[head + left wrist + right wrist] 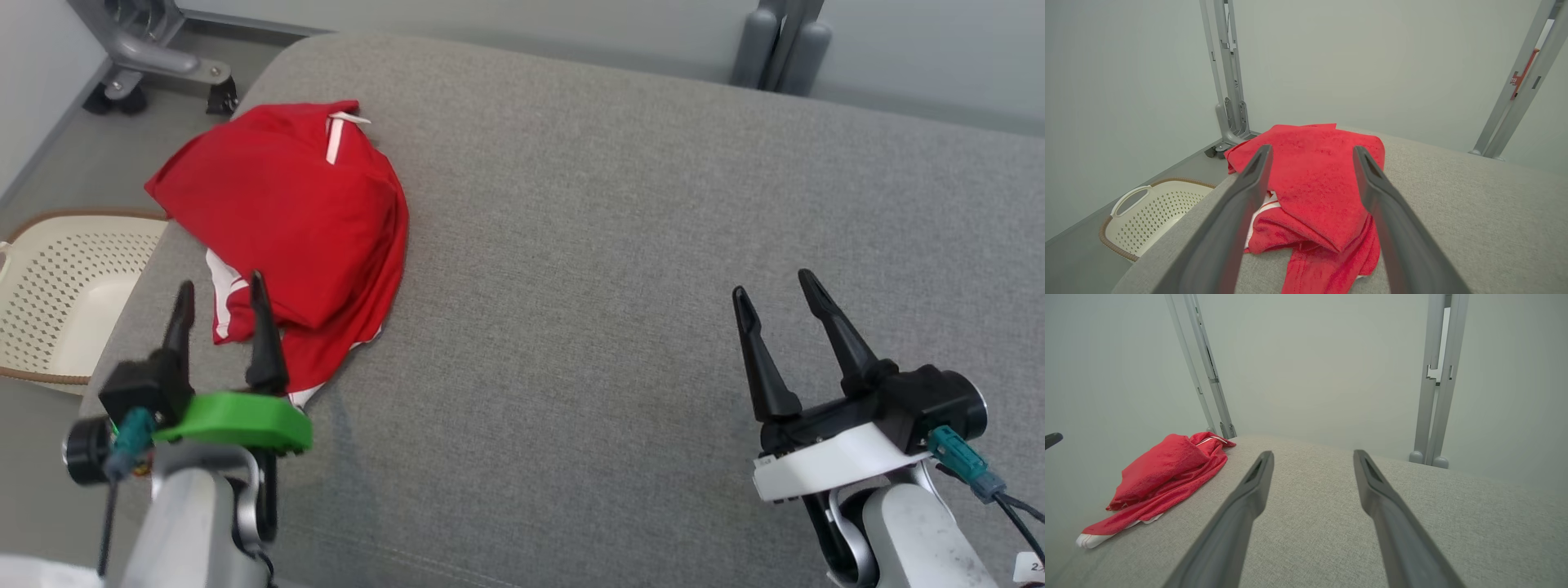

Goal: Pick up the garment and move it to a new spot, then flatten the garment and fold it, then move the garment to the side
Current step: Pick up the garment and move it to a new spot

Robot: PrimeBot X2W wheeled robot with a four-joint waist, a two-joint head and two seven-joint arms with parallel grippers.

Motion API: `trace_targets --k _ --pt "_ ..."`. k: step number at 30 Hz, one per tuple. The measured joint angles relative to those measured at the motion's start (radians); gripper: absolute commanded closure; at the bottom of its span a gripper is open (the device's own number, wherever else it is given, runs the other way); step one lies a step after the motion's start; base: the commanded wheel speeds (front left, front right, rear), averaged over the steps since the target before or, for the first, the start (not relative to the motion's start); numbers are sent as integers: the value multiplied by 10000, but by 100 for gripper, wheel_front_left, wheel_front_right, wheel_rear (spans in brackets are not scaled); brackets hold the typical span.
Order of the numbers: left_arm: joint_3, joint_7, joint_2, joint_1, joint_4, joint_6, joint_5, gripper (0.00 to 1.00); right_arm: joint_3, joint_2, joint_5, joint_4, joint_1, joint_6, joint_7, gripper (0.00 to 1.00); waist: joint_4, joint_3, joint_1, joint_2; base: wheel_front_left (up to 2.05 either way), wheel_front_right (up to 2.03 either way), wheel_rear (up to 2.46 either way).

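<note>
Crumpled red-and-white cloth garment (286, 212) is lying just beyond the left hand (221, 282); it and the right hand (772, 283) are hovering wide open, empty.

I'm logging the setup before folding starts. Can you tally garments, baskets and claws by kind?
Garments: 1, the red garment
Baskets: 1, the cream basket
Claws: 2, left claw and right claw, both open
Total: 4

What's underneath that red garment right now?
The red garment lies bunched on the grey cushion; its own white-striped lower layers peek out beneath the top fold. Anything else beneath is covered by the cloth.
</note>
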Motion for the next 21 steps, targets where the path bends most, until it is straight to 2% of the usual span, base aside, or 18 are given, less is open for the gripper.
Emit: trace_targets --k 5,9,13,21 --pt "77 819 497 -1831 1231 -485 -314 0 -90 -265 0 -431 -256 0 0 0 -246 785 0 0 0 0 0" --pt "92 2017 922 -3231 2119 -796 -554 0 -46 -514 -15 -738 -453 0 0 0 -454 1419 0 0 0 0 0" --pt "-215 2991 1503 -4267 2938 -786 -219 0 -401 -468 19 -777 -559 0 0 0 -676 2002 1 0 0 0 0" --pt "-453 4955 1818 -5447 4355 -918 -299 0 -184 -307 33 -731 -646 0 0 0 -1116 2808 1 0 0 0 0"
